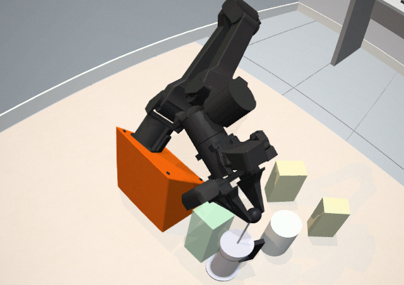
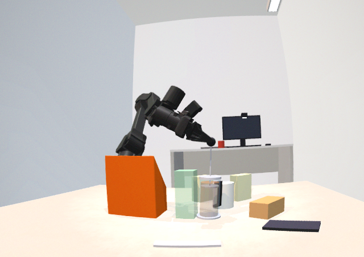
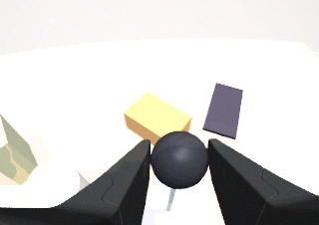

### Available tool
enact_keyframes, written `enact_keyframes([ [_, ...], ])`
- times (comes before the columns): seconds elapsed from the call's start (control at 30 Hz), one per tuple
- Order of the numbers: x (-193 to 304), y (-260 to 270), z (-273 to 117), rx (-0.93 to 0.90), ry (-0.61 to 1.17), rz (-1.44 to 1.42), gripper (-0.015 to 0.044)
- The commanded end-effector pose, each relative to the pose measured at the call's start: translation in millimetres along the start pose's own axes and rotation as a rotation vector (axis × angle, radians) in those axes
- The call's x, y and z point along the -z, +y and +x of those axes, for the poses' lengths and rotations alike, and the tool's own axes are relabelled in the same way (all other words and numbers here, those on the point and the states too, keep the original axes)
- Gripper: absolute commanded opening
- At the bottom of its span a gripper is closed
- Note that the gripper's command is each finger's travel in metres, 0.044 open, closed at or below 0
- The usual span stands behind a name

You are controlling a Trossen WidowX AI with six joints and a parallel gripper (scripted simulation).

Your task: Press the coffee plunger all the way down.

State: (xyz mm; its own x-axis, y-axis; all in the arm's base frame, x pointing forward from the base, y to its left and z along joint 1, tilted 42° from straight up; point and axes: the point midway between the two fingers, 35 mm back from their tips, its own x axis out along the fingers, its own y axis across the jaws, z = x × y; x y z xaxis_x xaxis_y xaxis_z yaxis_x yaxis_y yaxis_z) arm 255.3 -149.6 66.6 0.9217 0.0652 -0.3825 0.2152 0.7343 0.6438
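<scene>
Wrist view — end effector [image 3: 178,165] pinches the plunger knob [image 3: 178,159].
Rod [image 2: 210,160] is still mostly raised; any sideways push while pressing down could tip the press [image 2: 209,200] — green block [image 2: 185,193] stands just beside it.

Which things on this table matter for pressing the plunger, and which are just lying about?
In the job:
plunger knob, clamped by the gripper
plunger rod
coffee press

Lying about:
green block
white cylinder
two yellow blocks
orange block
dark slab

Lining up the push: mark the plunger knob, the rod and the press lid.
plunger knob [image 3: 178,159], wrist view, middle of the ball.
rod [image 2: 210,160], exterior view, mid-length.
press lid [image 1: 230,246], top view, flat top.
</scene>
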Motion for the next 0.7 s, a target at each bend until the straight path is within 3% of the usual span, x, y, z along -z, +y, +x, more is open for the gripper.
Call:
enact_keyframes([
  [0.0,15.3,-3.2,5.8,0.011,0.027,0.019,0.0117],
  [0.67,41.0,-6.4,27.5,0.013,0.028,0.019,0.0117],
])
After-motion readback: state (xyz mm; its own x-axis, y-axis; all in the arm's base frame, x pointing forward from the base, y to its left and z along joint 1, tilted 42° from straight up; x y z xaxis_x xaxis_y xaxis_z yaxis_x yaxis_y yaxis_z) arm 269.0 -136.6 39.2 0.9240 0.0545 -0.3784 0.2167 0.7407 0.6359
